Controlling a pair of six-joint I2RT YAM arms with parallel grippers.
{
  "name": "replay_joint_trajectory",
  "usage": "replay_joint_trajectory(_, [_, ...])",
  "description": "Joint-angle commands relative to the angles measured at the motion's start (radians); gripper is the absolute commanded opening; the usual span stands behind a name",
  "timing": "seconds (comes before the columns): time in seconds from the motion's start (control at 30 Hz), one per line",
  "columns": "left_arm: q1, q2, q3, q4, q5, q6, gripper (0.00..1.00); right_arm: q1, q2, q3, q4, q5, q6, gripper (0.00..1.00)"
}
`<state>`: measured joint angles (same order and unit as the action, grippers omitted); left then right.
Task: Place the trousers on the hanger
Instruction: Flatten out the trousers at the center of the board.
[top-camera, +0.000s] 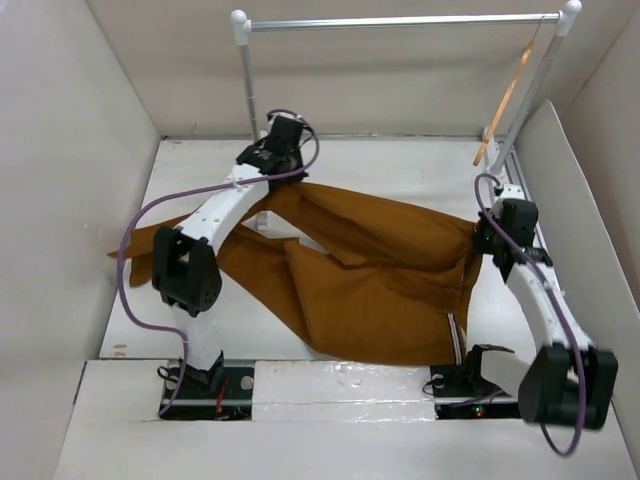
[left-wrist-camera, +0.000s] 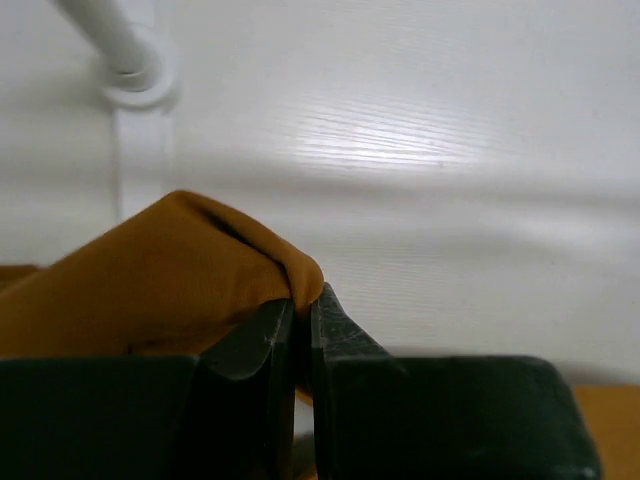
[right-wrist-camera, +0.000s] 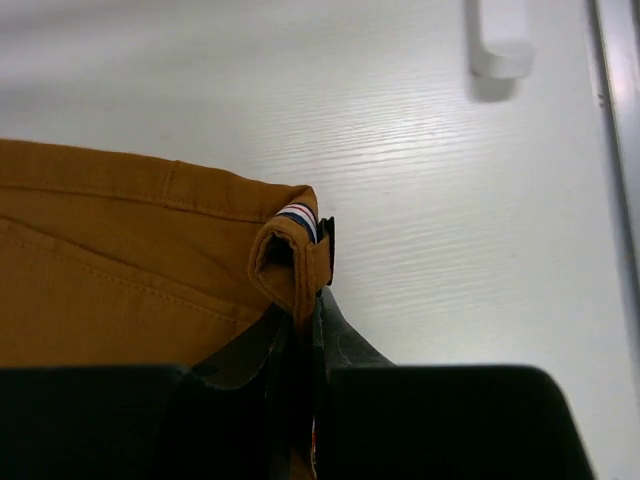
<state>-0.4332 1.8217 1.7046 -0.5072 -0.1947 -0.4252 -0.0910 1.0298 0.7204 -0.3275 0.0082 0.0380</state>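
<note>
The rust-brown trousers (top-camera: 370, 280) lie spread across the white table between both arms. My left gripper (top-camera: 272, 165) is shut on a fold of the trousers (left-wrist-camera: 170, 275) at the back left, near the rail's left post. My right gripper (top-camera: 487, 232) is shut on the trousers' waistband corner (right-wrist-camera: 290, 250), where the striped inner band shows. The light-tan wooden hanger (top-camera: 508, 98) hangs tilted from the right end of the silver rail (top-camera: 400, 21), behind my right gripper.
The rail's white posts stand at the back left (top-camera: 246, 80) and back right (top-camera: 535, 85). White walls enclose the table on the left, back and right. The left post's base (left-wrist-camera: 135, 70) shows in the left wrist view.
</note>
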Motion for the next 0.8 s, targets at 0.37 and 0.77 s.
replay_joint_trajectory(0.37, [0.024,-0.009,0.049,0.028,-0.107,0.022,0.85,-0.156,0.515,0.481,0.168,-0.091,-0.122,0.86])
replay_joint_trajectory(0.77, [0.388,-0.703,-0.762,0.1,0.012,-0.323,0.65,0.36,-0.114,-0.045,0.11,-0.223,-0.04,0.0])
